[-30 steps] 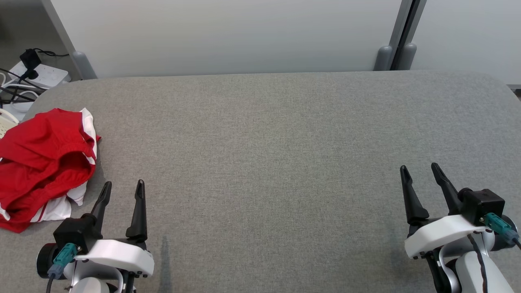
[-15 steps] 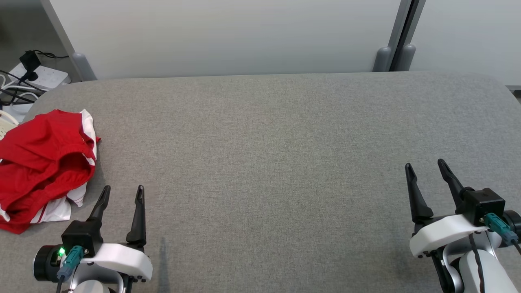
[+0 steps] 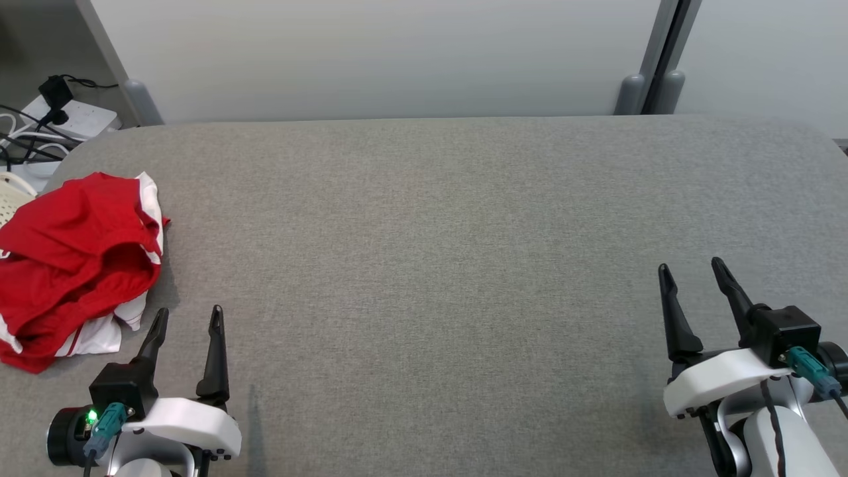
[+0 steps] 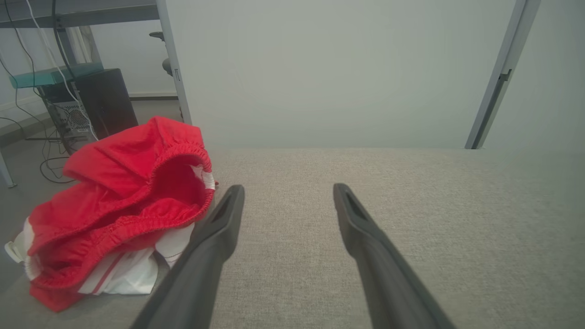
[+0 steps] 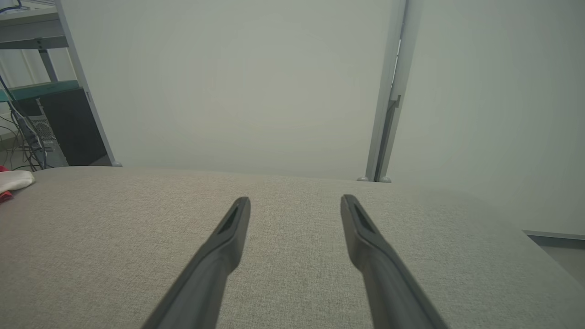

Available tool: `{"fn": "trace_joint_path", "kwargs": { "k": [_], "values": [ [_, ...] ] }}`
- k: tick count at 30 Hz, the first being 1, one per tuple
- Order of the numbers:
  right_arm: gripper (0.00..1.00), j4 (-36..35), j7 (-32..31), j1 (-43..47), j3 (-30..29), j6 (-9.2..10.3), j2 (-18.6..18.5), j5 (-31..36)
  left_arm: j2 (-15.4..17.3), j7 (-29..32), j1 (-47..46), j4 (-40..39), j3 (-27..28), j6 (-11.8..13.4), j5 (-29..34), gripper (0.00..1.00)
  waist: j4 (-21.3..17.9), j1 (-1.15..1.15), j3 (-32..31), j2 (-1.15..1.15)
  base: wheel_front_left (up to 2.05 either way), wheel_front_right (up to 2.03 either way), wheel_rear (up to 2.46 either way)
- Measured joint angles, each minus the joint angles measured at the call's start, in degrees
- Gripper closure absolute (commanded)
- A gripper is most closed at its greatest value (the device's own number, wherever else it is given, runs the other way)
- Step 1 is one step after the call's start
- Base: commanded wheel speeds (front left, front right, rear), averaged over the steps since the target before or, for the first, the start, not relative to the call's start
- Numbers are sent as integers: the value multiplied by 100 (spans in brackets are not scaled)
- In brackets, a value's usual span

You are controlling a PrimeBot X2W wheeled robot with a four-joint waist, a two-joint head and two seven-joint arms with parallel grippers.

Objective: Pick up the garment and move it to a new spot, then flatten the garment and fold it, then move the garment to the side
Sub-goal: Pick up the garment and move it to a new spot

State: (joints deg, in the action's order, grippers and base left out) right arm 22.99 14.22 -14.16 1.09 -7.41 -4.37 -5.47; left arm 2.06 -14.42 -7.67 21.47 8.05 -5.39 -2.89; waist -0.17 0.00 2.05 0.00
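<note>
A crumpled red garment with white trim [image 3: 73, 262] lies in a heap at the left edge of the grey table [image 3: 437, 252]; the left wrist view shows the garment [image 4: 123, 214] with its elastic waistband gaping open. Just right of the heap and nearer to me, my left gripper [image 3: 189, 316] stands open and holds nothing [image 4: 288, 189]. At the table's near right, my right gripper [image 3: 689, 268] is open too, far from the cloth and with nothing between its fingers [image 5: 296, 201]. A small edge of the garment [image 5: 11, 182] peeks in at the far left of the right wrist view.
Past the table's far edge stands a pale partition wall [image 3: 384, 59] with a grey post [image 3: 652, 73]. Off the table's left corner lie a power strip with cables [image 3: 56, 122] and a white basket [image 3: 12, 195]. A dark computer tower [image 4: 103, 103] stands behind the garment.
My left gripper has drawn back toward me and slightly left. The right gripper shifted a little forward and right. The head camera's view has moved slightly.
</note>
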Motion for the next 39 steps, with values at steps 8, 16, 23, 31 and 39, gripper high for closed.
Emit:
{"fn": "trace_joint_path", "kwargs": {
  "k": [8, 16, 23, 31, 39],
  "values": [
    [0, -30, 0, -2, 301, 0, -35, -11, -21, 0, -114, 31, 79, 76, -19, 0, 340, 0, 53, 0, 0, 0, 0],
    [0, -19, 1, -68, 578, 0, -96, -65, -29, 0, -109, 124, 142, 133, -76, 0, 1117, 0, 57, 0, 0, 0, 0],
    [0, 40, 1, -68, 781, 0, -130, -103, -30, 0, -103, 214, 137, 151, -136, 0, 1883, 0, 67, 0, 0, 0, 0],
    [0, 36, 1, -96, 849, 0, -158, -118, -21, 0, -102, 275, 114, 172, -330, 0, 2380, 0, 175, 0, 0, 0, 0],
    [0, 11, 1, -252, 935, 0, -332, -119, -47, 0, -525, 555, 127, 133, -304, 0, 2166, 0, 497, 0, 0, 0, 0]
  ]
}}
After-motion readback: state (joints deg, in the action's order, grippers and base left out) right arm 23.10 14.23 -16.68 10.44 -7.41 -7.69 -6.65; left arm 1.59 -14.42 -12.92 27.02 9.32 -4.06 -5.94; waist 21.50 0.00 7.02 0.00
